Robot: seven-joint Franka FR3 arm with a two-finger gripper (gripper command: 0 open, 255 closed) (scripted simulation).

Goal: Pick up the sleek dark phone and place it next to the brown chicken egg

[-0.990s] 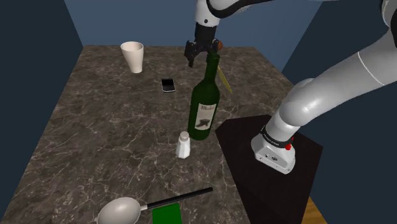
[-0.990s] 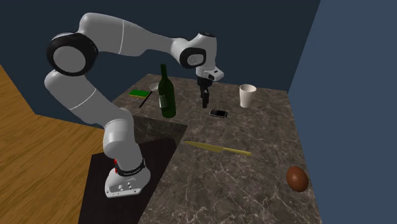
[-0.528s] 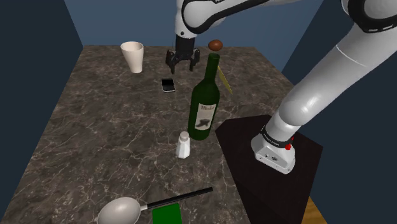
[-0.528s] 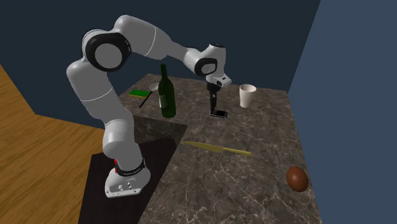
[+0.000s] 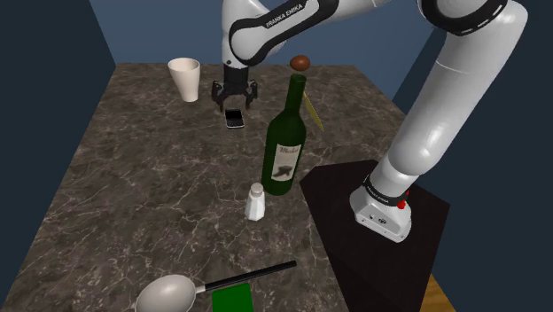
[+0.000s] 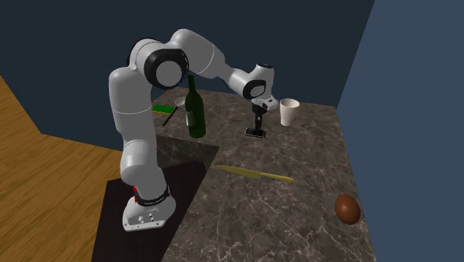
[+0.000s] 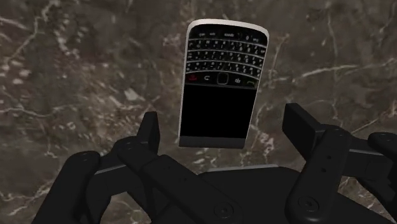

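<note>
Shoulder view: the gripper (image 5: pixel 233 103) hangs fingers-down just above the phone (image 5: pixel 234 118), which lies flat on the bench (image 5: pixel 133 177) towards its far side. A white cup (image 5: pixel 184 78) stands near, to this view's left of the gripper. A green wine bottle (image 5: pixel 285 146) stands upright to the right, between the phone and the stand (image 5: pixel 381 222). The brown egg (image 5: pixel 300 63) sits at the far edge, past the bottle's top. A yellowish knife (image 5: pixel 312 111) shows partly behind the bottle neck. Nearer the camera: a white shaker (image 5: pixel 256 202), a spoon (image 5: pixel 168 292) and a green flat item (image 5: pixel 233 299) under a black stick (image 5: pixel 257 274).

Second exterior view: the gripper (image 6: pixel 258 128) is right over the phone (image 6: pixel 256 133), with the cup (image 6: pixel 289 112) just beside and the bottle (image 6: pixel 195 112) well apart. The egg (image 6: pixel 346 209) lies far from the phone, near this view's lower right; the knife (image 6: pixel 253 174) lies between them.

Wrist view: the fingers (image 7: pixel 149 133) stand wide apart, wider than the phone (image 7: pixel 222 89). They flank its screen end without touching it. The keypad end points away from the gripper (image 7: pixel 224 133).

Surface: dark marble with pale veins. Room: dark blue walls, wooden floor (image 6: pixel 44 171).
</note>
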